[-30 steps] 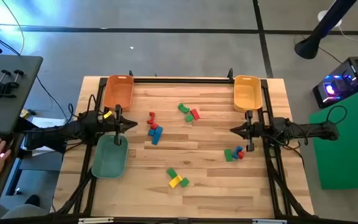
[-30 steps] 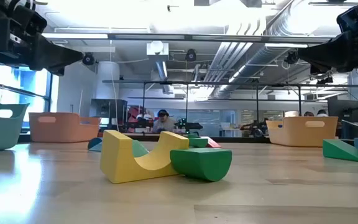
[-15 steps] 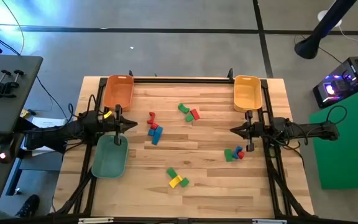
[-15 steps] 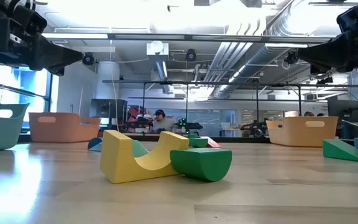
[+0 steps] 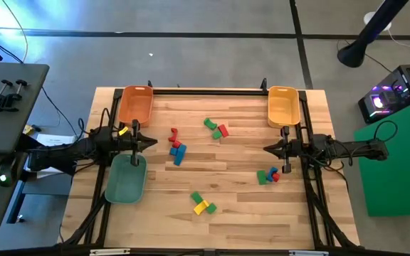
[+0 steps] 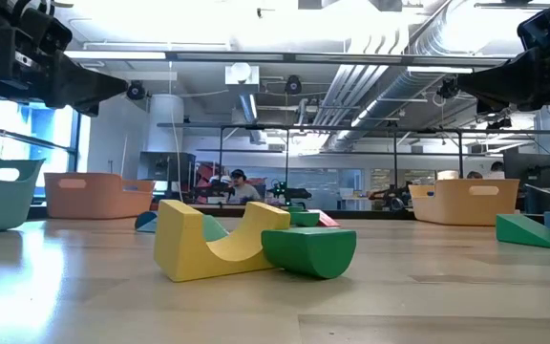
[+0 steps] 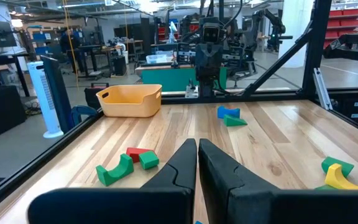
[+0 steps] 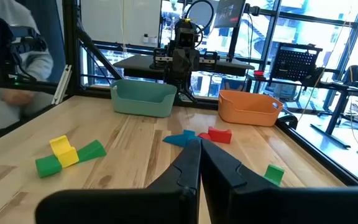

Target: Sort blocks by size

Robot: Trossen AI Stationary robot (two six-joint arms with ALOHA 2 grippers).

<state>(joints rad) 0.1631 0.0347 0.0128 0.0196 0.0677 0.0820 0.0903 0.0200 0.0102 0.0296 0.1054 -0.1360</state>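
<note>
Small blocks lie flat on the wooden table in loose groups: red and blue ones [image 5: 176,146] left of centre, green and red ones [image 5: 216,129] toward the far side, blue, green and red ones [image 5: 267,176] at the right, and two green and a yellow one [image 5: 203,203] near the front. In the low view the yellow arch [image 6: 213,250] rests against a green block [image 6: 308,250]. My left gripper [image 5: 154,142] hangs shut above the table's left side, pointing level toward the centre. My right gripper [image 5: 265,148] hangs shut above the right side, facing it. Neither holds anything.
An orange tray [image 5: 135,104] stands at the far left, a yellow tray [image 5: 282,105] at the far right, and a green tray [image 5: 126,178] at the near left under my left arm. Bare wood lies between the block groups. A dark frame rails the table's edges.
Both arms and all blocks have kept still. A person's hand at the desk left of the table has drawn out of view.
</note>
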